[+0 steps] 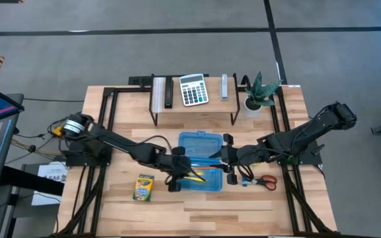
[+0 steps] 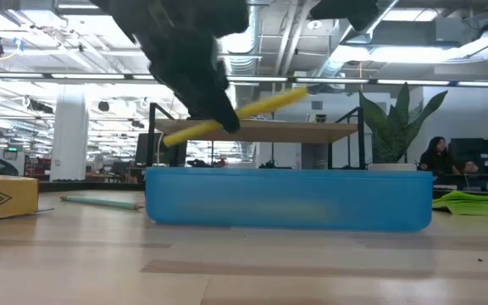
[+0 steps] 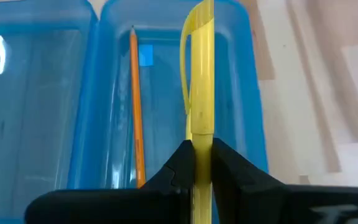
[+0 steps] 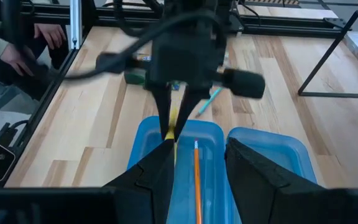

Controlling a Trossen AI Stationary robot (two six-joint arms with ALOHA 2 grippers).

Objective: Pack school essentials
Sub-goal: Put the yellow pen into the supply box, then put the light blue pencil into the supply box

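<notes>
Two arms of mine met over the middle of the wooden worktop (image 1: 197, 201), the left reaching in from the left and the right from the right. Between them lay the open blue pencil case (image 1: 200, 162), its two halves side by side.

My left claw (image 1: 179, 173) hung over the near-left part of the case, its fingers (image 3: 179, 165) clamped on a yellow pen (image 3: 201, 93). The pen was lifted clear of the case and tilted, its free end higher and pointing right across the tray in the low view. My right claw (image 1: 229, 158) sat at the right edge of the case with its fingers apart, gripping nothing, facing the left claw across the tray.

At the far side of the worktop stood a small raised shelf (image 1: 194, 102) carrying a grey-white calculator (image 1: 194, 89), with a potted plant (image 1: 260, 92) just to its right. A crayon box (image 1: 143, 187) lay on the worktop near the front, left of the case and apart from it. Red-handled scissors (image 1: 263, 180) lay to the right of the case, close below my right arm.

Inside the case an orange pencil (image 3: 135, 106) rested lengthwise in one tray, just beside the yellow pen's line. A tiny blue piece (image 3: 145, 55) sat in the same tray near the pencil's tip. A slim teal pencil (image 2: 100, 202) lay on the worktop between the crayon box and the case.
</notes>
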